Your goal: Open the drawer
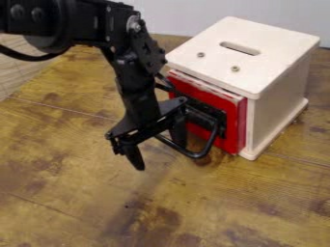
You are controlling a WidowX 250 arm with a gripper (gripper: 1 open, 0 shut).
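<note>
The drawer (206, 108) has a red front and sits in a cream-white box (264, 72) at the right. Its big black loop handle (196, 137) sticks out toward the front left. My black gripper (157, 145) hangs right at the handle, and it looks open, with its fingers spread wide. The left finger (133, 156) points down at the wooden table, clear of the handle. The right finger is at the near side of the loop, and I cannot tell whether it is hooked inside. The red front stands slightly proud of the box.
A worn wooden table (77, 207) carries the box. The arm (123, 58) comes in from the top left, in front of the box's left side. A slotted panel (238, 46) is on the box top.
</note>
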